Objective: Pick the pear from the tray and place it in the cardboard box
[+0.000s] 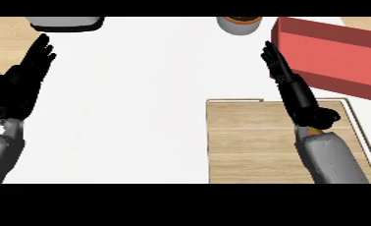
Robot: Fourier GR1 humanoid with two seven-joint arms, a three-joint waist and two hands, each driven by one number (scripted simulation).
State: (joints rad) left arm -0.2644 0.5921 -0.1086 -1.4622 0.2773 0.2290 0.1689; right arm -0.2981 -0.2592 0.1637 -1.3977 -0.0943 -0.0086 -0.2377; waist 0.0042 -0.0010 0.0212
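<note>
The right hand stands edge-on in the right half of the frame, its fingers straight and pressed together, pointing toward the top of the frame, with the thumb tucked in low by the wrist. It reaches across the upper edge of the wooden tray in the lower right, and its fingertips lie just beside the near wall of the red box in the upper right. That looks like a posture between the tray and the box rather than a grasp. The pear cannot be made out plainly. The bare boards of the tray show no fruit, and only a small tan patch peeks out under the wrist, which may or may not be the pear, so the forearm probably hides it. The box looks red rather than cardboard brown, and its inside is partly visible from here. The left hand rests open at the left edge, fingers up, well apart from the work. A grey appliance in the upper left and a round pot at top centre stand on the white counter.
</note>
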